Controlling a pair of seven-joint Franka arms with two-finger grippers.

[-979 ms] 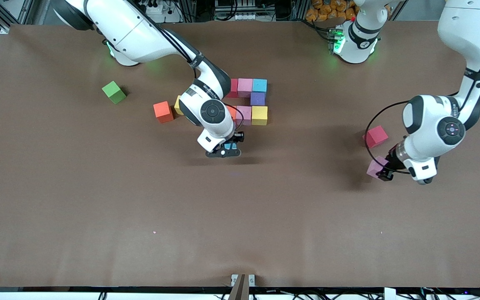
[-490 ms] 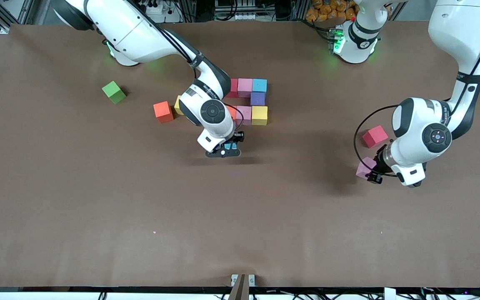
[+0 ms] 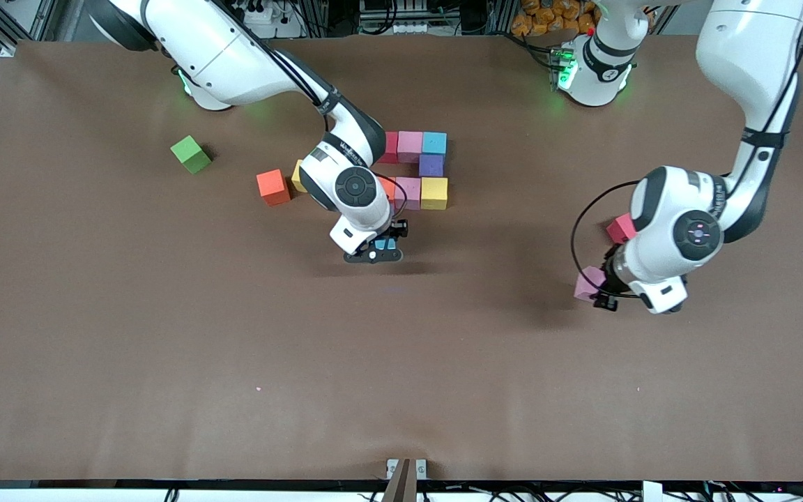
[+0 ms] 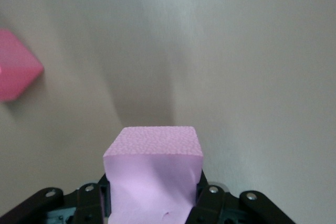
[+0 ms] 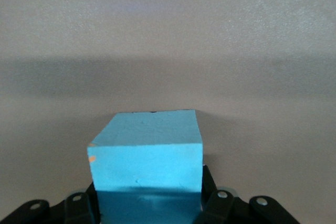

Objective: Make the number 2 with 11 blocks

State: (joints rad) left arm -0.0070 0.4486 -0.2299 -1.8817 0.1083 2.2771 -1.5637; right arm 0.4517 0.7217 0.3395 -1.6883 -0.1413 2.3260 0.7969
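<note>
Left claw [image 3: 601, 293] clamped around pink block [image 3: 588, 282], airborne.

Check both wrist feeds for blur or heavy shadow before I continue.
Left wrist view: the held matte pink cube is sharp, the red cube soft, and a dark shadow streak crosses the table. Right wrist view: the just-released blue cube is crisp, with a broad shadow band above it.

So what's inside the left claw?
A pink block sits in the left claw, pinched on two sides, up in the air over bare table. Its underside is hidden.
</note>
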